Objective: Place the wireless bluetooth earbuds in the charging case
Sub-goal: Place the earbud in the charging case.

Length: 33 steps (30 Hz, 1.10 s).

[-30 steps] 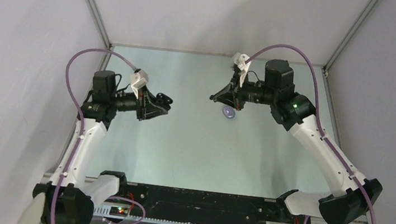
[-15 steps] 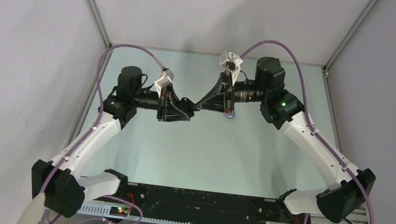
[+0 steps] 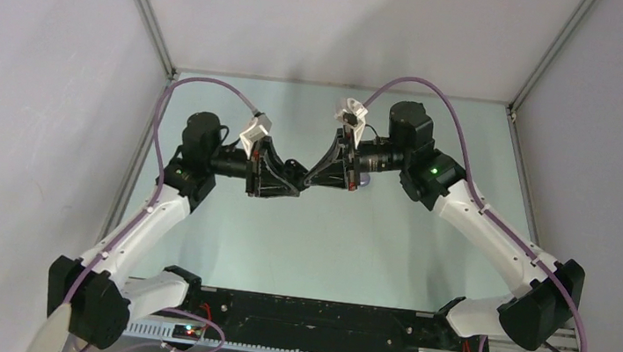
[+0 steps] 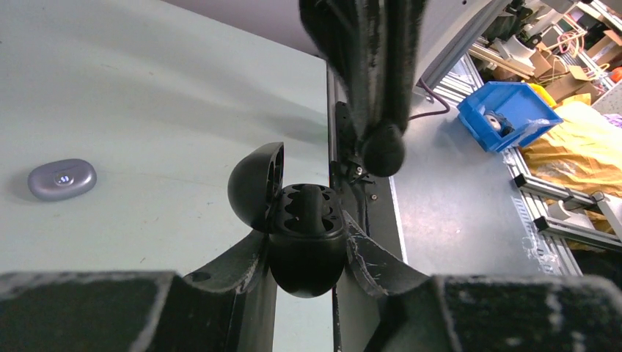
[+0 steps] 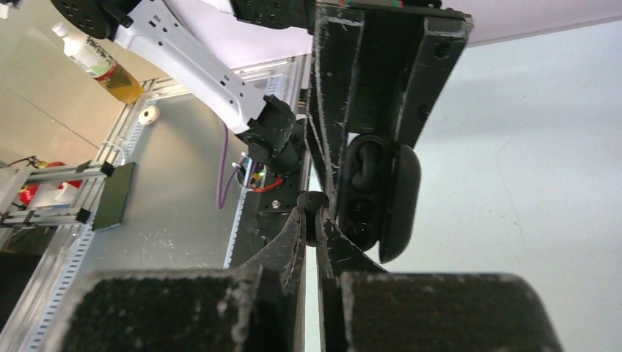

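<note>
In the top view the two arms rise from the bottom edge and bend inward. The left claw (image 3: 292,177) and the right claw (image 3: 314,175) meet tip to tip in the middle of the frame, above the table (image 3: 309,247).

At lower centre of the left wrist view, the left claw is clamped on a black case (image 4: 306,264), with one finger on each side of its body. The lid stands swung open to the left and the wells face up the frame. I cannot tell whether anything sits in them.

Just beyond, above and to the right, the right claw's fingers (image 4: 367,66) come down from the top edge. They are pinched together on a black earbud (image 4: 383,150), which is near the case's rim but outside it.

The right wrist view shows the same grip from the other side. The earbud lies at the fingertips just left of the case's open face, but I cannot tell whether it touches the case.

Farthest back, at mid left of the left wrist view, a purple case (image 4: 62,178) lies shut on the table, apart from the black case.
</note>
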Tool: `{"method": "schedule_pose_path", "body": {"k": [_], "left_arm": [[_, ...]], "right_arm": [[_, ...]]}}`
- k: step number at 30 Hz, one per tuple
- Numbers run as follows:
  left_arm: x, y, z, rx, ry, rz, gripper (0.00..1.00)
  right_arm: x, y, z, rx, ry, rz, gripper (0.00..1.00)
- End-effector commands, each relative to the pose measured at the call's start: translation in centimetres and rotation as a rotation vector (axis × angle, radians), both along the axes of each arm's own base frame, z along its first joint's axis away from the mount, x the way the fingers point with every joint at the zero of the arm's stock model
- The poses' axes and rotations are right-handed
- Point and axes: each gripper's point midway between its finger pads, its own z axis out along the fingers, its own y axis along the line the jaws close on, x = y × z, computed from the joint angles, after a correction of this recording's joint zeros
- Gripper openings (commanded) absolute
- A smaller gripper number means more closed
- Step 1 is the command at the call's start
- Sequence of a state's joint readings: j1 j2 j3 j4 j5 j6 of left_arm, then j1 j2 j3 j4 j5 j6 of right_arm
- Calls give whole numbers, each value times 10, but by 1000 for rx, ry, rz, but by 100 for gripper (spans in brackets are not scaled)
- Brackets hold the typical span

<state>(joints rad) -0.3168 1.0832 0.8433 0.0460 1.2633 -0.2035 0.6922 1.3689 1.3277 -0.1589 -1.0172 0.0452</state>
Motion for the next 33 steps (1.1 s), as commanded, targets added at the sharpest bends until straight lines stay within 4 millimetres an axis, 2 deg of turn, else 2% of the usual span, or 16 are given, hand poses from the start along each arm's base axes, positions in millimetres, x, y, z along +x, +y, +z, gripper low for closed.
{"method": "schedule_pose_path", "body": {"k": [1, 11, 19, 33], "left_arm": [[-15, 1, 13, -35, -57, -54, 18], [-22, 1, 13, -39, -65, -81, 18], [-24, 1, 16, -42, -77, -81, 17], [-26, 2, 17, -45, -90, -82, 17]], "right_arm": [[5, 3, 3, 14, -93, -25, 1], [12, 5, -6, -15, -140, -57, 0], [9, 8, -15, -42, -161, -50, 0], [11, 21, -25, -64, -116, -66, 0]]}}
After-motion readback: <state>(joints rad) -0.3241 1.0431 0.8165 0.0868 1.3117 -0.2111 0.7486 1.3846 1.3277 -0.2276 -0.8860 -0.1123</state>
